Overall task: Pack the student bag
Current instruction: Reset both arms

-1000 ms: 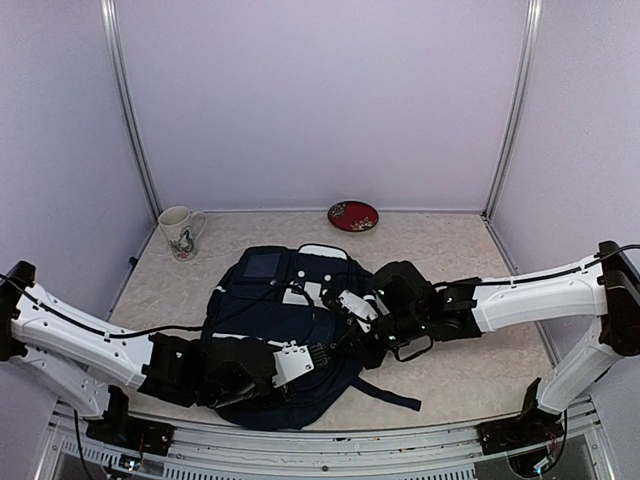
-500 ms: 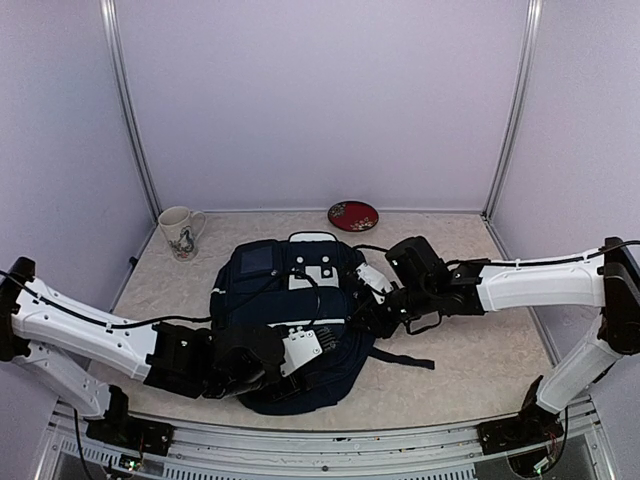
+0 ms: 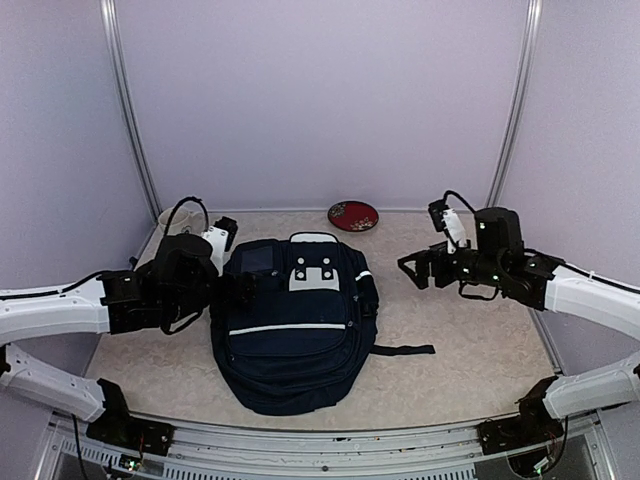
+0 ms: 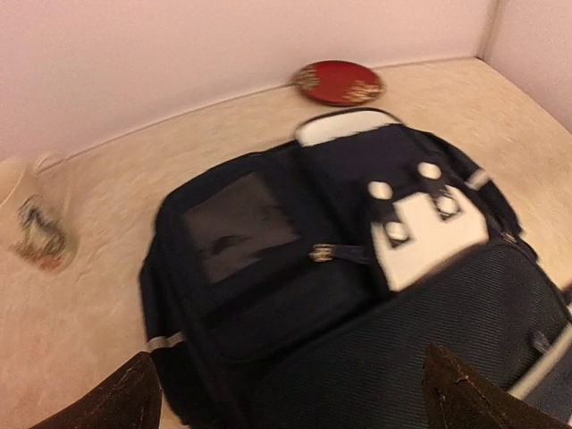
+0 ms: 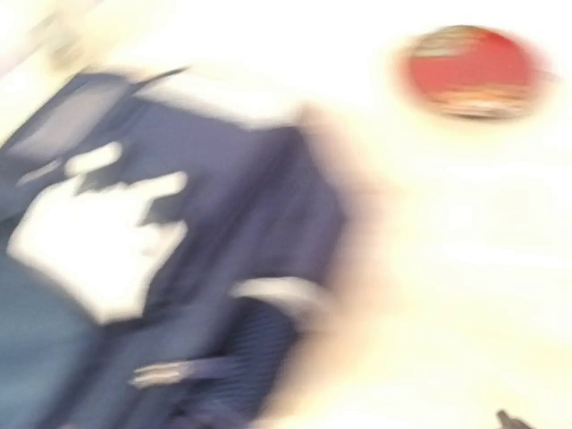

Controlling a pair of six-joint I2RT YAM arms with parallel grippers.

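Could make out only soft patches in the right wrist view for the bag [image 5: 179, 268] and red dish [image 5: 469, 71], plus one dark fingertip [image 5: 509, 420] at the bottom edge. Lost the bag's lower part past the left wrist view's bottom edge; saw the mug [image 4: 31, 228] there blurred and clipped at the left. From above, found the mug mostly hidden behind the left arm [image 3: 175, 280].

Lab test booth, plain walls [image 3: 320, 100], metal posts [image 3: 124, 110]
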